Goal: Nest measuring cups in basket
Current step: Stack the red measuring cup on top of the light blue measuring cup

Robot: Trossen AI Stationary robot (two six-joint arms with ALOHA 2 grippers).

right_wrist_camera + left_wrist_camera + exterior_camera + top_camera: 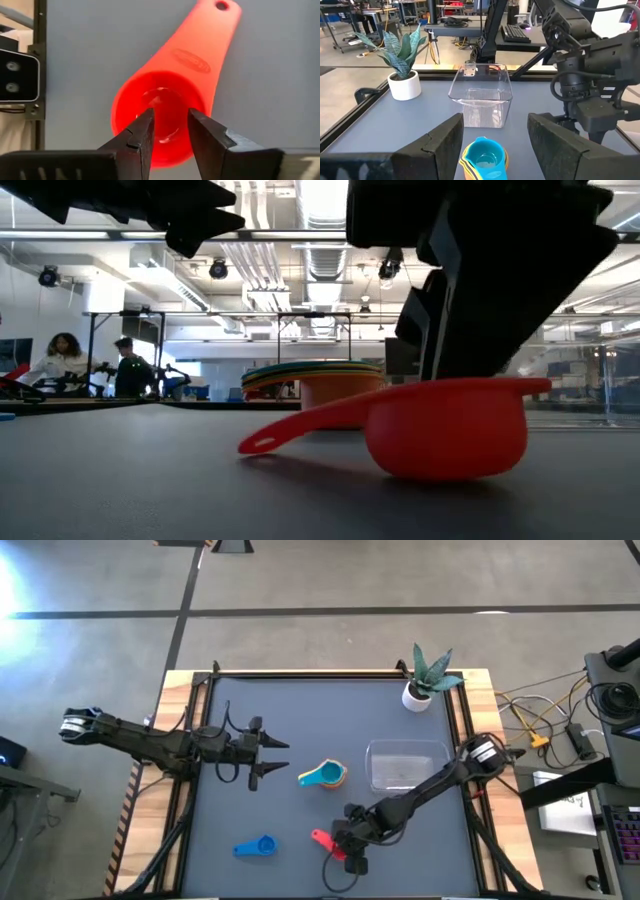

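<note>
A red measuring cup stands upright on its bowl's bottom on the dark table, near the front edge, with its handle sloping down toward the table top. My right gripper slants down over the bowl, its fingers a narrow gap apart. A nested stack of cups, teal on top, sits mid-table. My left gripper hovers open just left of the stack. A blue cup lies at the front left. The clear basket stands right of the stack. My right gripper has both fingertips over the inside of the red cup's bowl, coming from above at a slant. I cannot tell whether they touch the cup. Nothing is pinched between them, and the cup stays upright on the table.
A white pot with a green plant stands at the far right corner, behind the basket. A raised frame runs round the table. People sit at desks in the room beyond, far from the table.
</note>
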